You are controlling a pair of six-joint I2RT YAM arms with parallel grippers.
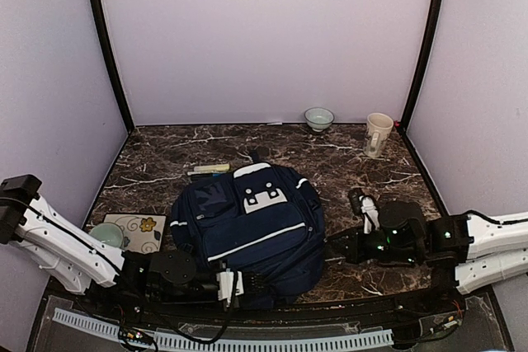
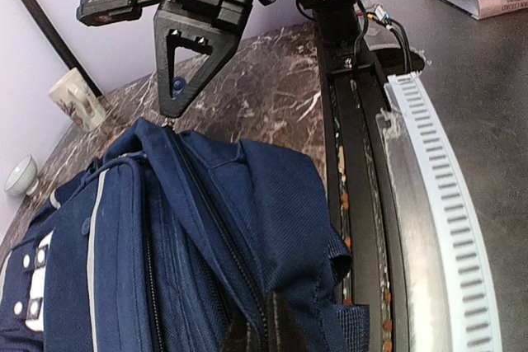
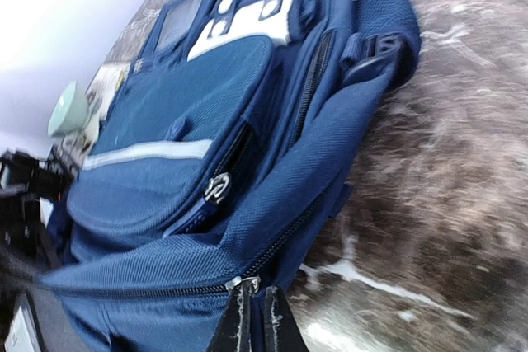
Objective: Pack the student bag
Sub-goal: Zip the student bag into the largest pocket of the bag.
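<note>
The student bag, a large navy backpack with white stripes and a white dotted patch, lies flat mid-table. My right gripper is at its right side. In the right wrist view its fingers are shut on the blue zipper pull just below the metal slider of the main zip. My left gripper is at the bag's near edge. In the left wrist view, bag fabric folds over and hides its fingertips, and it appears pinched on that fabric. The right gripper shows there, touching the bag's far end.
A white mug and a small bowl stand at the back right. A green bowl and a patterned card lie at the left. A yellowish pen lies behind the bag. A white slotted rail runs along the near edge.
</note>
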